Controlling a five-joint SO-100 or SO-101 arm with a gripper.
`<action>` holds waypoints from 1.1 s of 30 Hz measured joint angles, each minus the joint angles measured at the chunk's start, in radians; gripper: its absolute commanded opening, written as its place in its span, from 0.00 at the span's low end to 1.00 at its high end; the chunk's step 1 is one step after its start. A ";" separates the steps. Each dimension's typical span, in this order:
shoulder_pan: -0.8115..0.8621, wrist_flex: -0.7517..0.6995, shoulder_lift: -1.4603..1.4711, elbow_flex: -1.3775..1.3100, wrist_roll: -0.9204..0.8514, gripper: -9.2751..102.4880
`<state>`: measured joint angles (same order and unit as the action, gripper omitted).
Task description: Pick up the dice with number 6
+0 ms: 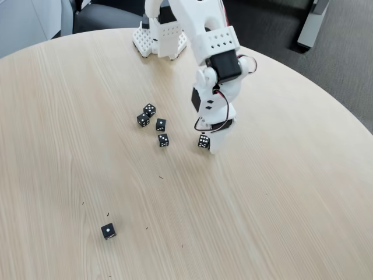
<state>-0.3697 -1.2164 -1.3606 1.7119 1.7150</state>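
In the fixed view the white gripper [207, 142] is down at the round pale wooden table [280, 192], closed on the small black six-pip die [203, 141]. Four similar black dice [154, 123] cluster just left; another [108, 231] lies well apart.

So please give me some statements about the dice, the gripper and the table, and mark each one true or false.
1. The gripper is down at the table, at a die. True.
2. Four dice lie in a loose group to the left of the gripper in the fixed view. True.
3. The lone die near the bottom edge shows six pips on top. False: it shows one pip.
4. The table is bare metal. False: it is light wood grain.
5. The lone die touches the group of four. False: it lies far apart from them, toward the lower left.
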 measured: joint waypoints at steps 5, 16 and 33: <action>0.017 0.000 0.000 0.000 -0.015 0.21; 0.015 0.000 0.000 0.000 -0.028 0.20; 0.021 0.000 0.000 0.000 -0.067 0.34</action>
<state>-0.3482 -1.2164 -1.3606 1.7119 1.6475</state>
